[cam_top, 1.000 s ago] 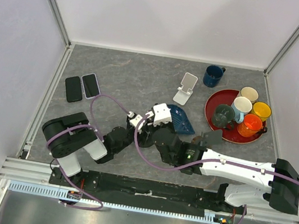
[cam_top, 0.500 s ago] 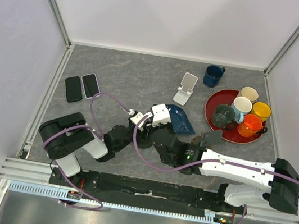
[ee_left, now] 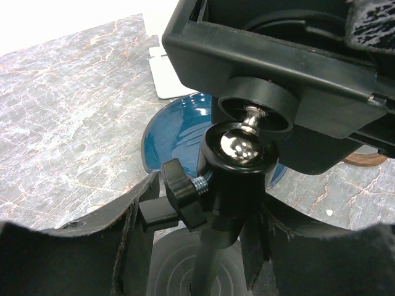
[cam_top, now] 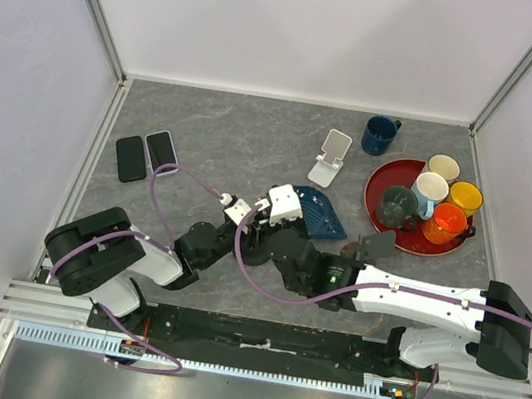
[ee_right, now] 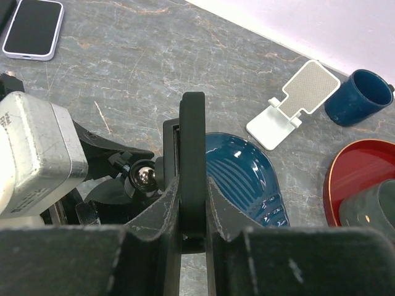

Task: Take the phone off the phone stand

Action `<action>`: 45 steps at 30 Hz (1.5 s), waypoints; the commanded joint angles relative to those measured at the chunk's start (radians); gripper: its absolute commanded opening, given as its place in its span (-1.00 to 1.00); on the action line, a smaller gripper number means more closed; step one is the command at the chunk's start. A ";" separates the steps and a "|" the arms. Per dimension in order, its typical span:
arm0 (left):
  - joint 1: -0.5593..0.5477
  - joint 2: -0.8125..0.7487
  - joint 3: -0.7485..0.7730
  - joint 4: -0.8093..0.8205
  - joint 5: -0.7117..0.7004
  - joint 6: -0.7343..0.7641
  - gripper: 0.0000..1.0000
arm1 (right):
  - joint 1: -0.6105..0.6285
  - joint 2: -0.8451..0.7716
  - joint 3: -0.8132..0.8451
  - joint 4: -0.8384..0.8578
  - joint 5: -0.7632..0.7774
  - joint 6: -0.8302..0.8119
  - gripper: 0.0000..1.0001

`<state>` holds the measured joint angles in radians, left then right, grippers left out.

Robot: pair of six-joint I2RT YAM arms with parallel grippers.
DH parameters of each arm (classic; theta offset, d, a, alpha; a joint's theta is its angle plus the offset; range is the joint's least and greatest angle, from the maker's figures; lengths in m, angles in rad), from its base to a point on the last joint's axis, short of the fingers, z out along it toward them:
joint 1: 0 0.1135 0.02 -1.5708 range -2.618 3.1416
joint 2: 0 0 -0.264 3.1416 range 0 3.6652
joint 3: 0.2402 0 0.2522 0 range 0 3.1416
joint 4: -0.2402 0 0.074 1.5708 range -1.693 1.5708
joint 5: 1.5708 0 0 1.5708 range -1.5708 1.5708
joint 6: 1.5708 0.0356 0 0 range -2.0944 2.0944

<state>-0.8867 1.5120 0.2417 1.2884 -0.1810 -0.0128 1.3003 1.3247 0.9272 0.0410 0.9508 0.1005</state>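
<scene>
On the grey marbled table (cam_top: pixel 256 137), the right gripper (ee_right: pixel 192 206) pinches the black phone (ee_right: pixel 192 148), upright and edge-on between its fingertips; just beneath, the left gripper (ee_left: pixel 197 237) clamps the phone stand (ee_left: pixel 237 166) at its ball-joint neck.

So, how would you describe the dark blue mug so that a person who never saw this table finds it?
Find the round red tray on the right side of the grey table; it carries five mugs. Just past its far left rim the dark blue mug stands on the bare table. It alone is off the tray, and no other mug is dark blue.
</scene>
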 commanded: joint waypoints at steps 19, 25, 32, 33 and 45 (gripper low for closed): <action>-0.021 -0.042 -0.151 0.209 -0.196 -0.125 -0.96 | 0.099 0.111 0.097 0.019 0.373 0.028 -1.00; -0.084 -0.059 -0.144 0.212 -0.256 -0.090 -0.96 | 0.128 0.214 0.189 0.019 0.494 0.047 -1.00; -0.115 -0.041 -0.150 0.239 -0.371 -0.117 -0.96 | 0.142 0.232 0.202 0.065 0.586 0.051 -1.00; -0.115 -0.044 -0.154 0.242 -0.385 -0.125 -0.96 | 0.142 0.225 0.191 0.068 0.606 0.056 -1.00; -0.116 -0.056 -0.166 0.255 -0.377 -0.133 -0.96 | 0.142 0.097 0.091 0.128 0.575 0.168 -1.00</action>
<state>-1.0191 1.4620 0.1120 1.3872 -0.4194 -0.0933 1.4342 1.5288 1.0290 0.1162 1.3754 0.2127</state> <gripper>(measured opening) 0.561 0.218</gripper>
